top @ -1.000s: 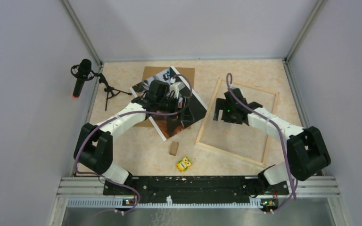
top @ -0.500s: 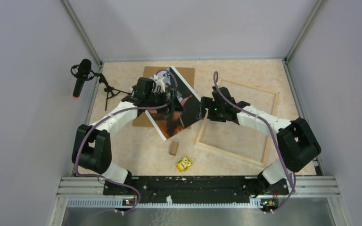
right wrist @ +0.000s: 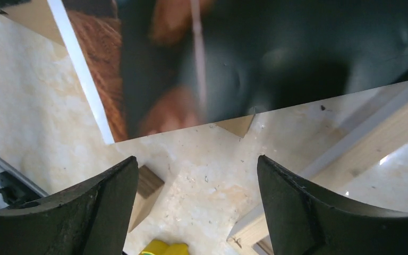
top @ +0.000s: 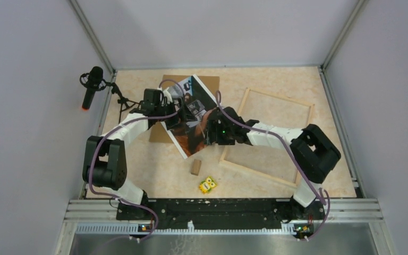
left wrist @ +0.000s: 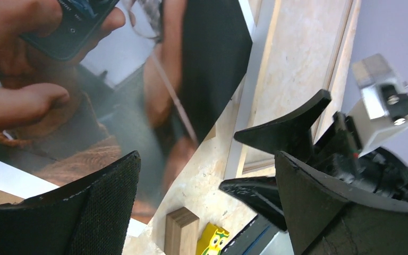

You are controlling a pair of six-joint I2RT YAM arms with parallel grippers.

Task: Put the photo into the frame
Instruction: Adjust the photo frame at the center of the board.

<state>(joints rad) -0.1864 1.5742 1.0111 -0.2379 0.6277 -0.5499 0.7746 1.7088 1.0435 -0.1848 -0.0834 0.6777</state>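
Frame (top: 280, 98) lies flat on the table (top: 138, 170), just right of the right claw (top: 208, 127). Inside its strips there is only bare table. The right arm reaches across its left strip.

Right claw: jaws spread wide, gripping nothing. In its wrist view the gap between the fingers (right wrist: 85, 212) shows table, part of a wooden block and a yellow toy. Photo (right wrist: 271, 53) sits just ahead of the tips, print side up. From above, the claw hangs over the photo's right part; contact can't be confirmed.

Left claw (left wrist: 207, 156): jaws also wide apart, nothing clamped. It hangs over the photo's middle. One finger (left wrist: 85, 212) overlaps the white border in the wrist view; can't tell if it touches.

Photo is under the two claws, outside the frame. Its right corner reaches toward the frame's left strip (left wrist: 252, 106) and looks to overlap it from the left wrist, but lying on it or merely in front of it: can't tell.

A brown backing board (top: 208, 84) sticks out from under the photo, beyond both claws.

Nearer the bases than the right claw: a small wooden block (top: 195, 167), then a yellow toy (top: 207, 185) just beyond it, the two apart.

Far left of the left claw, at the table edge: a microphone on a tripod (top: 91, 85).
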